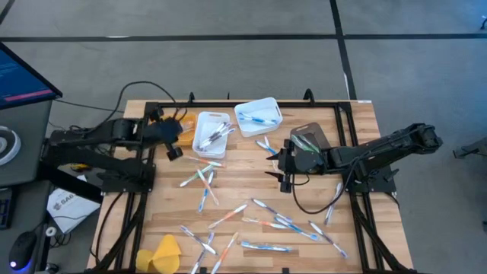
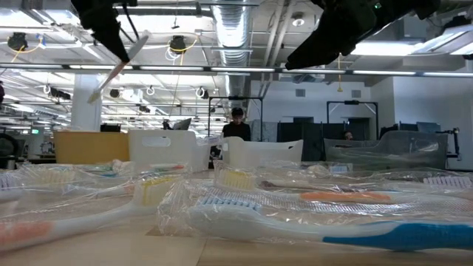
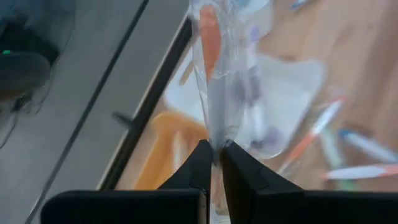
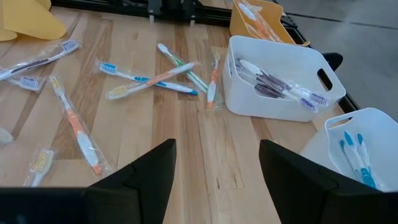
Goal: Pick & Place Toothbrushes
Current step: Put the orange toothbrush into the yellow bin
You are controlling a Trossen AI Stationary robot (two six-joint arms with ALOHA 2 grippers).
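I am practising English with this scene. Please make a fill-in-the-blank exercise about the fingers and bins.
1. The left gripper has its fingers shut on a wrapped ____ toothbrush.
2. The right gripper has its fingers ____ and holds nothing.
3. The white bin stands beside the ____ bin.

Missing words: orange; open; orange

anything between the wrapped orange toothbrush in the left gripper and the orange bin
Nothing visible does. The left gripper holds the plastic-wrapped orange-handled toothbrush in the air over the rectangular orange bin, whose top is open.

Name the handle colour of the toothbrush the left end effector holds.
Orange, inside clear wrap; toothbrush shows best in left wrist view.
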